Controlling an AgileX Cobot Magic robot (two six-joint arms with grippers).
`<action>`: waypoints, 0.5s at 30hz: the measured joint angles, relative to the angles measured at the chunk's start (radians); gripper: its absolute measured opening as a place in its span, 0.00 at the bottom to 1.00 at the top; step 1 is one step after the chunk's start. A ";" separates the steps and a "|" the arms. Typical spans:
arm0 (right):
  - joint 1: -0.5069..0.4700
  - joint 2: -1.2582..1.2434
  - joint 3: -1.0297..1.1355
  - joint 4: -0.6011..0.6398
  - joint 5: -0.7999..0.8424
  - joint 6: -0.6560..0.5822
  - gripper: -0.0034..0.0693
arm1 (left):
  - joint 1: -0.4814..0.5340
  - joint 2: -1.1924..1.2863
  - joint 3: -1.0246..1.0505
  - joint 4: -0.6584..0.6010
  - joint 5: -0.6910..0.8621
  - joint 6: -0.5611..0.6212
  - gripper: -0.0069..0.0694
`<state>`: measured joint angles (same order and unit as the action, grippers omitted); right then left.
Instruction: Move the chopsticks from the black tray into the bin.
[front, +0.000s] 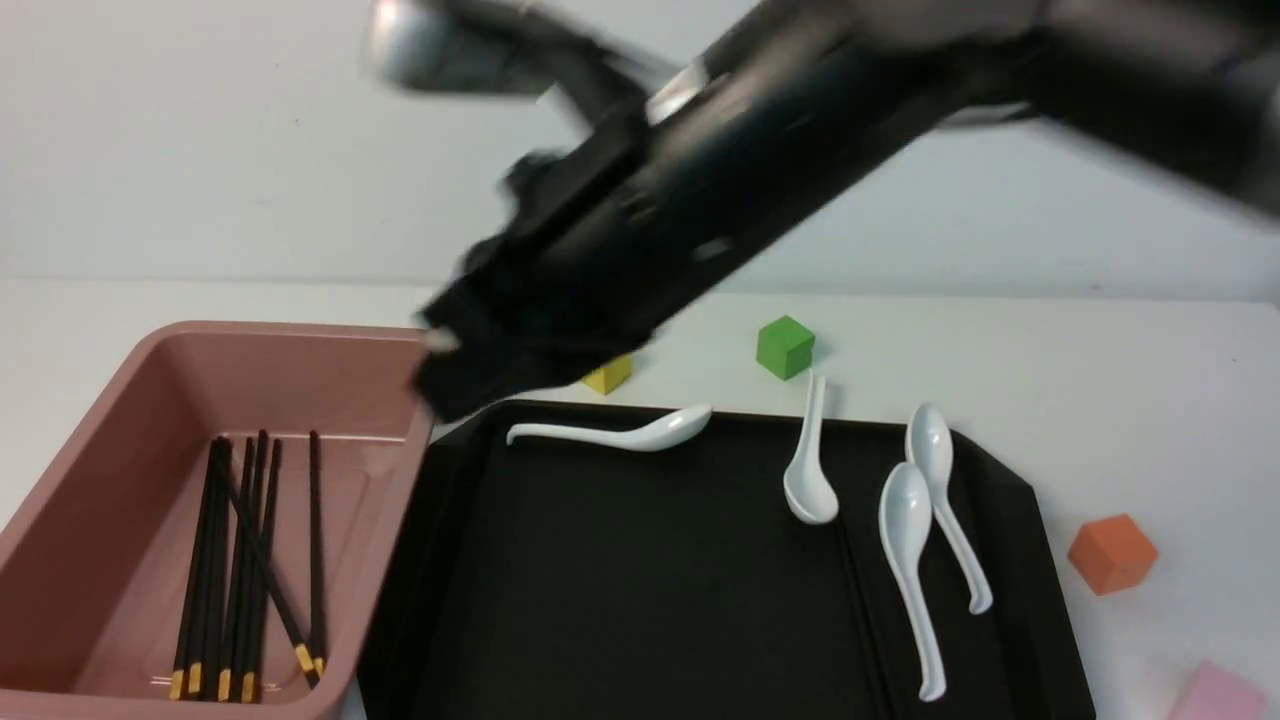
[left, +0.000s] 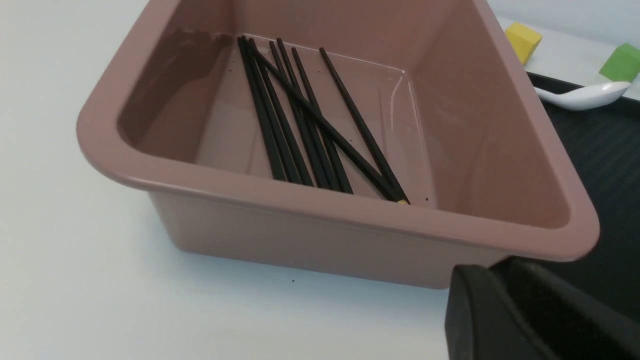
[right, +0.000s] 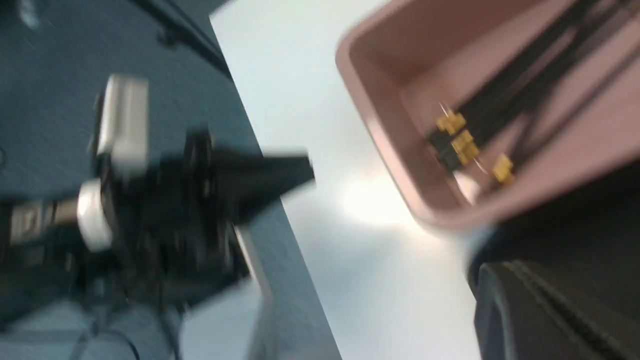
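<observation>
All visible chopsticks (front: 240, 560) but one lie in the bin (front: 60, 480) at 8 o'clock. Long axes run roughly 6–12, gold bands nearest, one stick crossed diagonally. Black tray (front: 620, 580) at 6 carries four spoons (front: 905, 540) and a black chopstick; looks like one chopstick left to pick. Orange cube (front: 1112, 552) on the desk (front: 1150, 400) at 4. Yellow cube (front: 608, 375) and green cube (front: 785, 347) beyond the tray at 12. Right end effector (front: 440, 365) is blurred over the bin's far-right corner, chopsticks at its 7; opening: shut. Left end effector (left: 500, 295) is by the bin's outer wall; opening: can't tell.
</observation>
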<state>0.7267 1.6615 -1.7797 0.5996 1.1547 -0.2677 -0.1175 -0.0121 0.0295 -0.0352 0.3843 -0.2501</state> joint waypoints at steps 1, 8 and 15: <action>0.000 -0.024 0.003 -0.023 0.008 0.005 0.04 | 0.000 0.000 0.000 0.000 0.000 0.000 0.23; 0.000 -0.546 0.368 -0.355 -0.023 0.157 0.04 | 0.000 0.000 0.000 0.000 0.000 0.000 0.23; 0.000 -1.056 0.997 -0.371 -0.547 0.213 0.05 | 0.000 0.000 0.000 0.000 0.000 0.000 0.24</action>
<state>0.7267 0.6055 -0.7823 0.2287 0.6074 -0.0545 -0.1175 -0.0121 0.0295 -0.0352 0.3843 -0.2501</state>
